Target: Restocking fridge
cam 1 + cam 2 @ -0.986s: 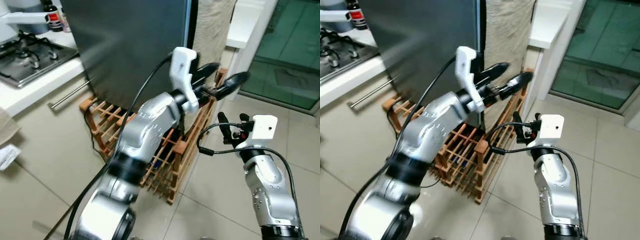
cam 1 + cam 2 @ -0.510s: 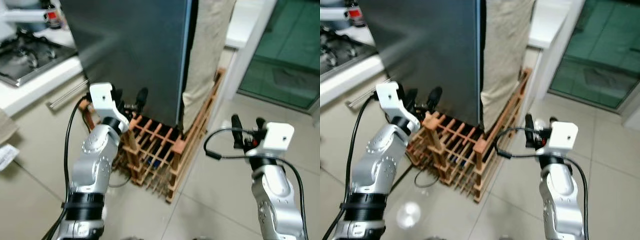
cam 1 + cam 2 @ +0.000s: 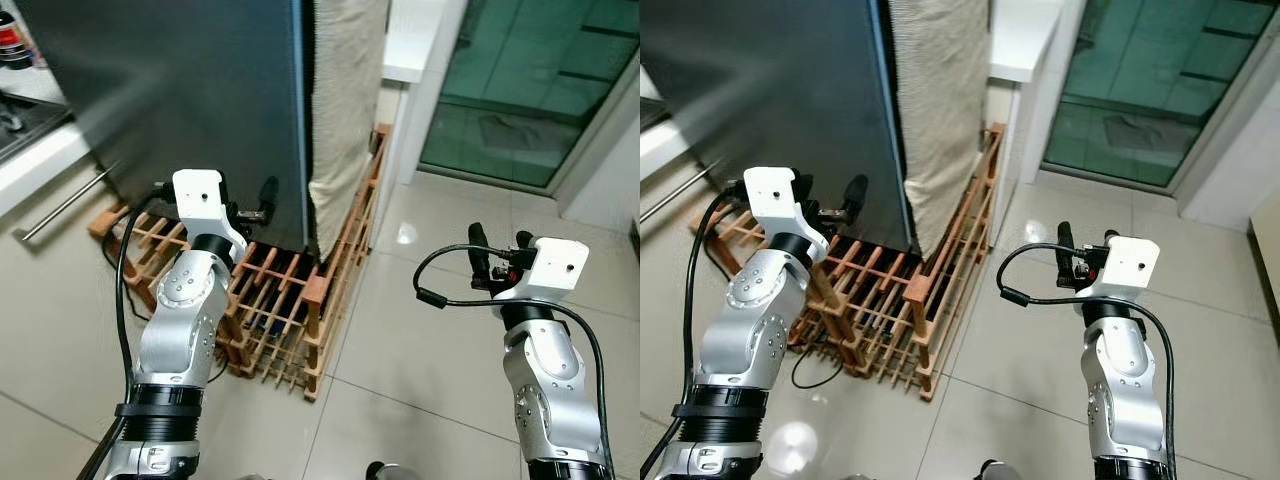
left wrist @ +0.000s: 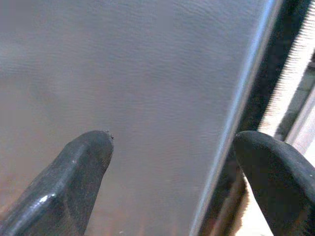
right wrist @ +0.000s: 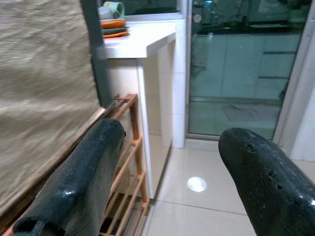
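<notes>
Kitchen, pale tiled floor [image 3: 420, 350]; dark grey fridge [image 3: 180, 90] stands shut, a beige cloth [image 3: 345, 90] hanging down its side and a wooden lattice rack [image 3: 290, 310] on the floor against its base. Green-tinted glass door [image 3: 520, 80] beyond, to the right. Change over the last second: the left arm, which had been raised high across the view with its fingers up by the fridge's edge, has come down and back; the head camera has also swung rightward, so the stove has mostly left the picture. Reading: the reach at the door edge was given up or reset, door not yet opened, restocking not begun. Left gripper [image 3: 245, 205] now sits low, just in front of the fridge face above the rack; its wrist view shows the fingers [image 4: 81, 167] spread wide, straddling the door's edge line, holding nothing, contact not evident. Right gripper [image 3: 497, 250] is raised over the floor, well apart from the fridge, fingers parted and empty. No items to stock are visible.
</notes>
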Motion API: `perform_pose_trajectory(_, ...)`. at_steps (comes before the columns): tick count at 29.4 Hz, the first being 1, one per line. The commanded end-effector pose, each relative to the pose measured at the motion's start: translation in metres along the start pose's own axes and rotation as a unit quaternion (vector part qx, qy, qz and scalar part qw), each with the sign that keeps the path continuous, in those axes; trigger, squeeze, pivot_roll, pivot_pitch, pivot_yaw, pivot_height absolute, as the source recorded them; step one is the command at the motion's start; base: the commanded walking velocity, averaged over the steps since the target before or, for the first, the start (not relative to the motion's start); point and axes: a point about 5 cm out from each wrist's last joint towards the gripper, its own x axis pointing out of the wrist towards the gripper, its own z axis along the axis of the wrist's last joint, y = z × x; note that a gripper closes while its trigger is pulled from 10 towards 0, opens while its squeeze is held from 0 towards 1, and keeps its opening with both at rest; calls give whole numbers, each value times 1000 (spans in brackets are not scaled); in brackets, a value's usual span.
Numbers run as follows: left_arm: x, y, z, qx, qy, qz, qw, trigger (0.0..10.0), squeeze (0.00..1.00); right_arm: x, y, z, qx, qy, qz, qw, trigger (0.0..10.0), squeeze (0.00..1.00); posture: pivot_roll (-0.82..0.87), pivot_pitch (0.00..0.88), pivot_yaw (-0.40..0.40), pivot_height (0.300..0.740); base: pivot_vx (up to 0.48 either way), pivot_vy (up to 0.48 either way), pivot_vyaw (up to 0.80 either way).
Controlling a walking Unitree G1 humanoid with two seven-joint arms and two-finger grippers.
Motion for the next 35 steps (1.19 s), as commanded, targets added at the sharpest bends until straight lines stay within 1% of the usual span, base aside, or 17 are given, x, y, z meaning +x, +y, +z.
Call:
perform_pose_trajectory(1, 1, 3, -1, -13, -3, -5, 1000, 10000, 0, 4, 0, 2, 1, -9, 1, 1000, 10000, 0, -111, 0, 28, 740, 0, 0, -656)
perform_pose_trajectory(2, 2, 0, 4, -26, -17, -15, 999, 10000, 0, 5, 0, 2, 1, -9, 2, 1000, 10000, 0, -112, 0, 25, 740, 0, -251, -656)
perform_pose_trajectory(3, 2, 0, 4, -26, -17, -15, 999, 10000, 0, 5, 0, 2, 1, -9, 2, 1000, 10000, 0, -112, 0, 25, 740, 0, -251, -656)
perform_pose_trajectory(4, 2, -5, 6, -28, -24, -29, 999, 10000, 0, 7, 0, 2, 0, -10, 4, 1000, 10000, 0, -110, 0, 23, 740, 0, -472, -656)
perform_pose_trajectory(6, 2, -9, 6, -24, -28, -39, 999, 10000, 0, 9, -1, 3, -1, -12, 5, 1000, 10000, 0, -109, 0, 20, 740, 0, -469, -663)
perform_pose_trajectory(9, 2, -12, 6, -29, -33, -42, 998, 10000, 0, 11, -1, 4, -5, -13, 8, 1000, 10000, 0, -107, 0, 20, 740, 0, -470, -658)
perform_pose_trajectory(12, 4, -10, 4, -29, -25, -25, 999, 10000, 0, 16, 0, 5, -11, -15, 11, 1000, 10000, 0, -106, 0, 23, 740, 0, 0, 0)
perform_pose_trajectory(14, 8, -5, 1, -20, -15, -4, 1000, 10000, 0, 20, 3, 7, -16, -21, 19, 999, 10000, 0, -109, 0, 28, 740, 0, 0, 0)
perform_pose_trajectory(16, 8, -3, 1, -17, -12, 4, 1000, 10000, 0, 20, 4, 8, -17, -22, 21, 999, 10000, 0, -109, 0, 28, 740, 0, 0, 0)
perform_pose_trajectory(20, 11, 8, 4, -50, -18, 44, 998, 10000, 0, 23, 9, 10, -18, -29, 31, 999, 10000, 0, -115, 0, 25, 740, 0, 0, 0)
perform_pose_trajectory(22, 15, 9, 5, -63, -16, 54, 996, 10000, 0, 24, 9, 11, -19, -30, 32, 999, 10000, 0, -118, 0, 26, 740, 0, 0, 0)
perform_pose_trajectory(24, 21, 6, 8, -51, -23, 43, 998, 10000, 0, 26, 10, 11, -20, -32, 33, 999, 10000, 0, -118, 0, 26, 740, 0, 0, 0)
perform_pose_trajectory(26, 22, 5, 9, -42, -24, 35, 998, 10000, 0, 26, 10, 11, -20, -33, 33, 999, 10000, 0, -118, 0, 26, 740, 0, 0, 0)
perform_pose_trajectory(27, 23, 4, 11, -34, -29, 20, 999, 10000, 0, 26, 10, 12, -20, -34, 36, 999, 10000, 0, -128, 0, 28, 740, 0, 0, 0)
perform_pose_trajectory(30, 23, -1, 14, -32, -39, -16, 999, 10000, 0, 26, 11, 10, -29, -28, 41, 998, 10000, 0, -132, 0, 27, 740, 0, 85, 0)
perform_pose_trajectory(31, 23, -5, 16, -31, -42, -34, 998, 10000, 0, 24, 11, 9, -27, -25, 42, 998, 10000, 0, -139, 0, 29, 740, 0, 480, -781)
perform_pose_trajectory(35, 23, -9, 16, -31, -44, -43, 998, 10000, 0, 21, 10, 8, -27, -24, 42, 998, 10000, 0, -141, 0, 31, 740, 0, 480, -775)
